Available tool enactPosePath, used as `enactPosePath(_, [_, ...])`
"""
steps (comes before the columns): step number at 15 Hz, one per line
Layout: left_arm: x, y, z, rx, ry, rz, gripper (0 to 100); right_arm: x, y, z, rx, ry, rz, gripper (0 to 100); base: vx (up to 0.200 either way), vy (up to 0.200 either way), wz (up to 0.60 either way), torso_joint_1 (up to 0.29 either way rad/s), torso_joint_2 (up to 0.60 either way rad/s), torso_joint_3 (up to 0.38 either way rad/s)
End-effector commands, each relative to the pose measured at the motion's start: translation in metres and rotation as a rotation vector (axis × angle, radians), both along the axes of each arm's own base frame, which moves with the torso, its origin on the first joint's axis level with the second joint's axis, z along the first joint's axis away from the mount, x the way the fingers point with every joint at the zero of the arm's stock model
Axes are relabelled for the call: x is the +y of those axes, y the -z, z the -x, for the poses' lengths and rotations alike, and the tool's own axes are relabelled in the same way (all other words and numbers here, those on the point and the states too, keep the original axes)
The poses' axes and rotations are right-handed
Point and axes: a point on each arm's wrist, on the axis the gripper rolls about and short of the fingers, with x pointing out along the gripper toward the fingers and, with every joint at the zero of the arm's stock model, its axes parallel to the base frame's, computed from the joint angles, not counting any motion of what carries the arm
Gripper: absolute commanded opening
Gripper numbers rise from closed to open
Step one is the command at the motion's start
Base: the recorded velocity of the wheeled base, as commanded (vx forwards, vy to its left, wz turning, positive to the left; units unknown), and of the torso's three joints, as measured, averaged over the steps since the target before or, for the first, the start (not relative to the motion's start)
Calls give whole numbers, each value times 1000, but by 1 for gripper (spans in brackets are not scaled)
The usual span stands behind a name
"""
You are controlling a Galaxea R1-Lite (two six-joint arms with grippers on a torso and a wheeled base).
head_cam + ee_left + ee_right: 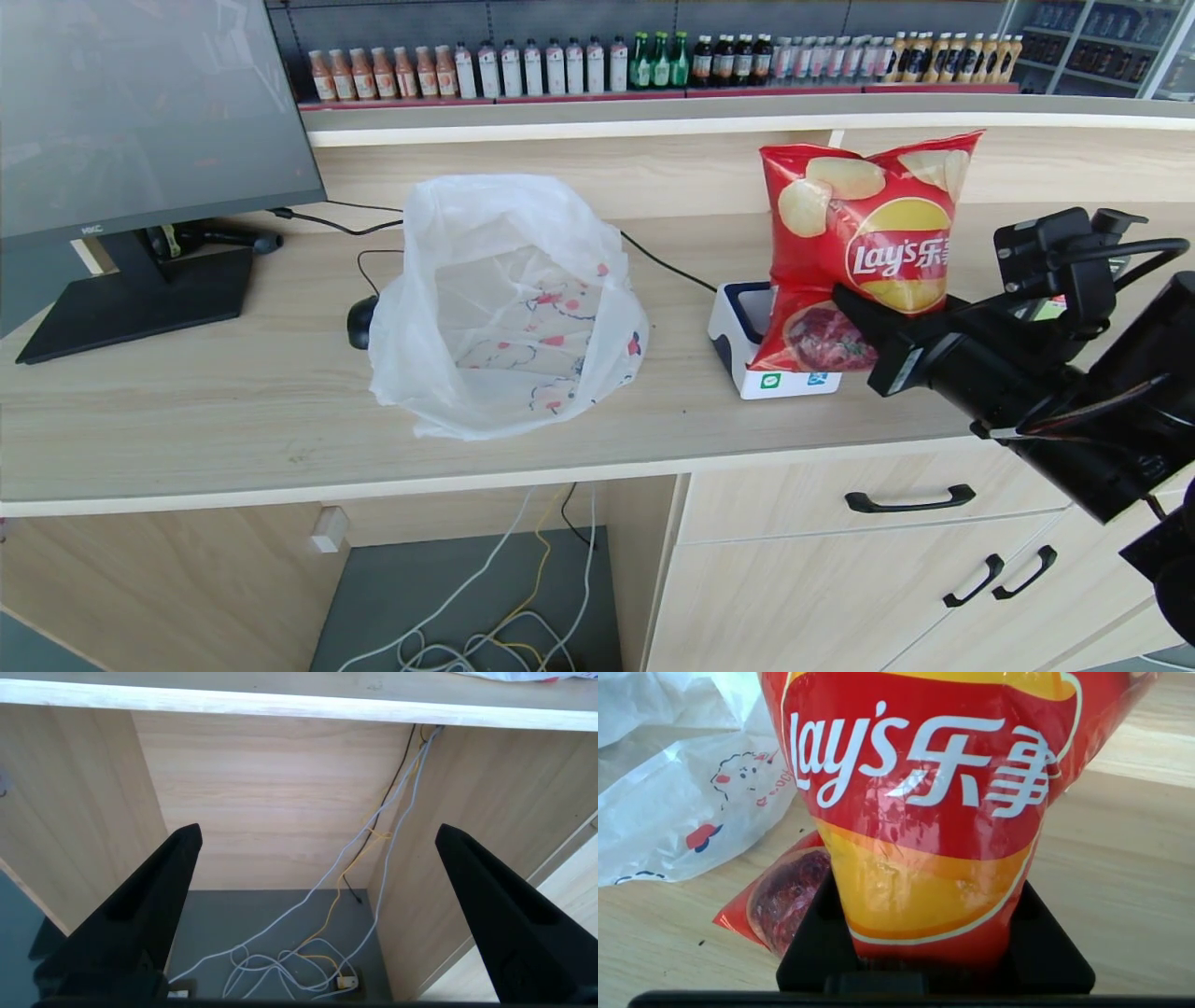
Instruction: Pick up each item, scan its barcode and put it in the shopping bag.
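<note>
The red crisp bag [864, 233] is glossy, with a yellow disc and pictured potato slices. It stands upright off the counter [187, 420], its lower middle clamped between the fingers of the right gripper [864, 322]. Its crumpled lower corner overlaps the white scanner box [747, 359] in the head view. To the left, across bare wood, sits the white shopping bag [509, 308], mouth open, with a mouse [361, 322] just beside it. The left gripper [318, 835] hangs below the counter edge, fingers spread wide, facing loose cables [308, 952].
</note>
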Motion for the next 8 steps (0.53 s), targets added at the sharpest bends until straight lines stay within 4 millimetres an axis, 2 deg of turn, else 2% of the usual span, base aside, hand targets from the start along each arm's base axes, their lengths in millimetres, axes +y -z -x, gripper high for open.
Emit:
enactPosePath(1, [0, 0, 0, 0, 0, 0, 100, 0, -1, 0, -3, 0, -1, 0, 0, 0, 0, 0, 0, 0])
enactPosePath(3, [0, 0, 0, 0, 0, 0, 100, -2, -6, 5, -18, -2, -23, 0, 0, 0, 0, 0, 0, 0])
enactPosePath(8, [0, 0, 0, 0, -1, 0, 100, -11, -35, 27, -115, -9, -88, 0, 0, 0, 0, 0, 0, 0])
